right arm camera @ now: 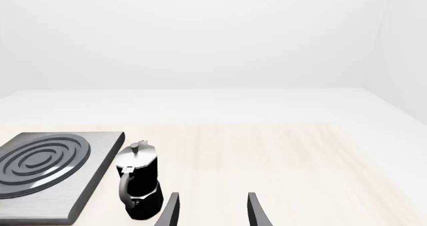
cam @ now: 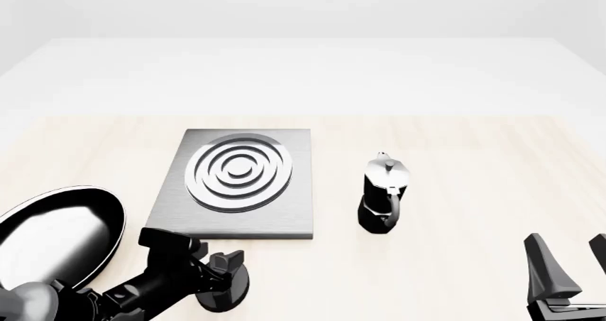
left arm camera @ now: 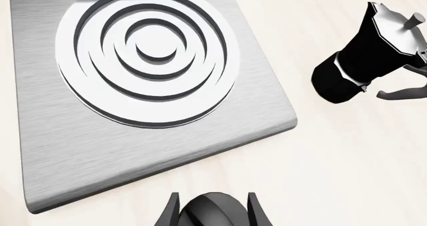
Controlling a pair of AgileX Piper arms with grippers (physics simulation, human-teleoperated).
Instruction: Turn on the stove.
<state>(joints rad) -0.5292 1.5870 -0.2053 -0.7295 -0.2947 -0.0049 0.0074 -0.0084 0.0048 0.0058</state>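
The stove is a flat brushed-grey plate (cam: 284,214) with concentric silver burner rings (cam: 238,175), in the middle of the table; it also fills the left wrist view (left arm camera: 60,151). Its separate black oval knob (cam: 227,294) sits on the table just in front of the plate's near edge. My left gripper (cam: 226,273) is open, with one finger on each side of the knob (left arm camera: 213,213) and a narrow gap to each finger. My right gripper (cam: 571,253) is open and empty at the near right, well away from the stove; it also shows in the right wrist view (right arm camera: 212,196).
A small black-and-silver moka pot (cam: 384,193) stands upright right of the stove plate, between the two arms. A glossy black frying pan (cam: 57,229) lies at the near left, beside my left arm. The light wooden table (cam: 473,158) extends to the right.
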